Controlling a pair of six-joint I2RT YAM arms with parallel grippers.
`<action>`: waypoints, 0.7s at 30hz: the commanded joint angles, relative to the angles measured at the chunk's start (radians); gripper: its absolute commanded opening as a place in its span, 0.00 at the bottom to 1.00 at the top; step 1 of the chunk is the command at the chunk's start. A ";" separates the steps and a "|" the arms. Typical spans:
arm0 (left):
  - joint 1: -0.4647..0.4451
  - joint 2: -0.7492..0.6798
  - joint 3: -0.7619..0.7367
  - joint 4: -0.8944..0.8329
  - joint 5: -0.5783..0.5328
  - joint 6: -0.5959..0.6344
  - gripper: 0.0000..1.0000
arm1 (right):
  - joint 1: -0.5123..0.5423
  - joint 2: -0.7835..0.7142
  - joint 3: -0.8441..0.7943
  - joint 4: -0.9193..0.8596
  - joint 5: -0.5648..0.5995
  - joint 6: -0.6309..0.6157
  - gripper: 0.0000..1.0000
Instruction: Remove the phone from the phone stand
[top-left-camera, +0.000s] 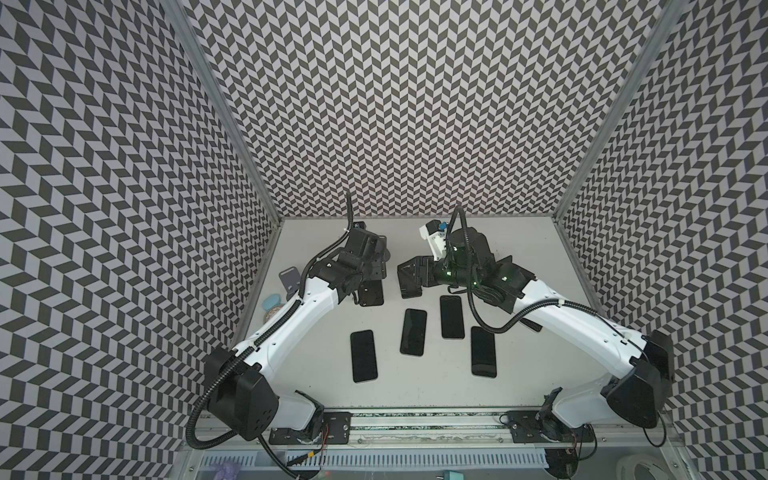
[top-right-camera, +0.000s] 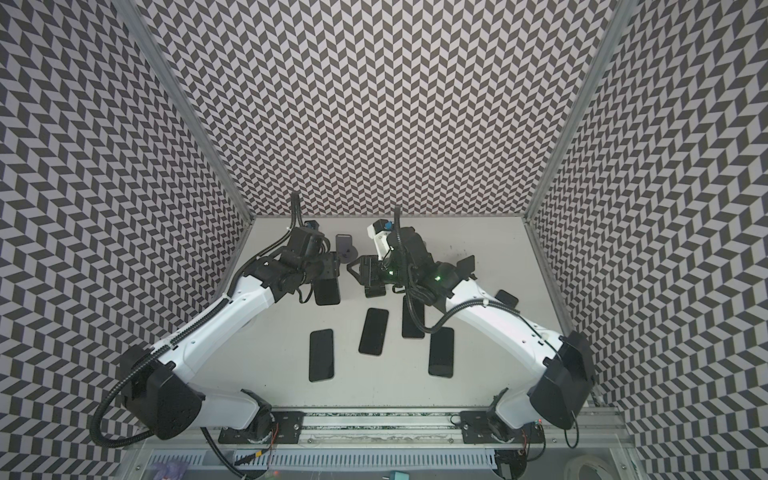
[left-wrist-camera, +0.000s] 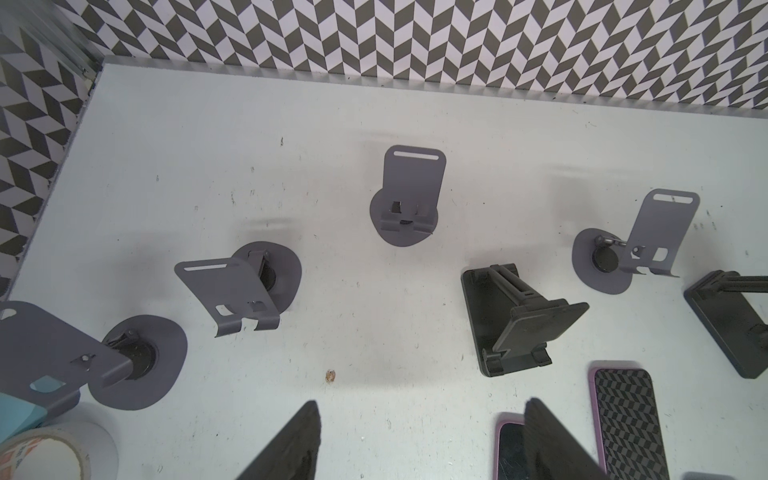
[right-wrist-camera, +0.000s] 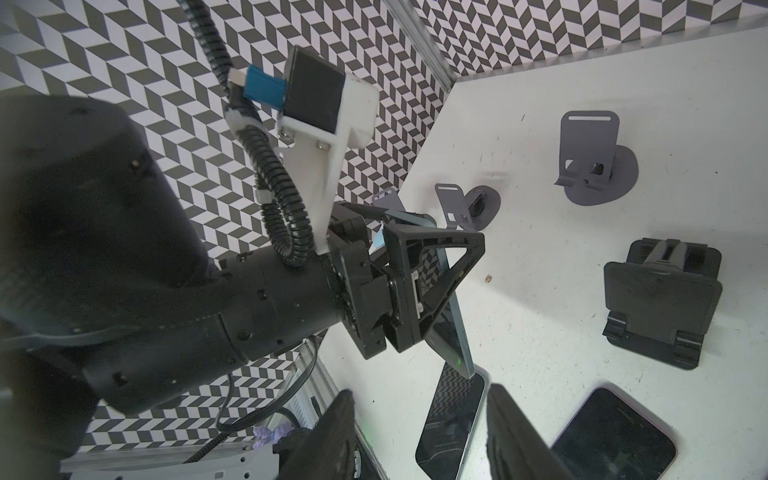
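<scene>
Two white-and-black robot arms reach over a pale worktop (top-left-camera: 415, 395) walled in by black-and-white chevron panels (top-left-camera: 386, 104). The left arm (top-left-camera: 286, 328) and the right arm (top-left-camera: 573, 328) meet near the back of the worktop.

The left pincer (left-wrist-camera: 422, 415) is clamped on the phone (right-wrist-camera: 451, 332), which is teal along its edge. The phone is held tilted in the air, apart from every stand. Its lower end lines up with a phone lying flat (right-wrist-camera: 451, 424) in the right wrist view, but the top views show bare worktop between the two. In both top views the gripped phone shows as a short dark rectangle under the left wrist (top-left-camera: 371, 296).

The right pincer (right-wrist-camera: 419, 390) hovers just beside it, jaws apart with nothing between them.

Behind them stand grey phone stands with round bases (left-wrist-camera: 409, 195), (left-wrist-camera: 237, 286), (left-wrist-camera: 660, 232), (left-wrist-camera: 54, 353). Two black phone stands (left-wrist-camera: 519, 320), (left-wrist-camera: 731, 316) stand nearer the arms.

Four other phones (top-left-camera: 364, 355), (top-left-camera: 414, 331), (top-left-camera: 451, 317), (top-left-camera: 483, 351) lie flat in a loose row at mid-worktop. A fifth phone (top-right-camera: 507, 297) is partly hidden beside the right arm.

A roll of tape (left-wrist-camera: 45, 455) sits at the left edge, next to the nearest grey stand.
</scene>
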 joint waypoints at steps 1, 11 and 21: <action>-0.004 -0.035 -0.014 0.016 -0.007 -0.025 0.50 | 0.013 0.006 0.000 0.056 0.009 -0.004 0.50; -0.004 -0.021 -0.048 0.025 0.011 -0.031 0.49 | 0.017 0.055 0.027 0.023 -0.013 -0.043 0.50; -0.005 0.005 -0.063 0.016 0.002 -0.032 0.49 | 0.017 0.105 0.040 -0.032 -0.048 -0.106 0.51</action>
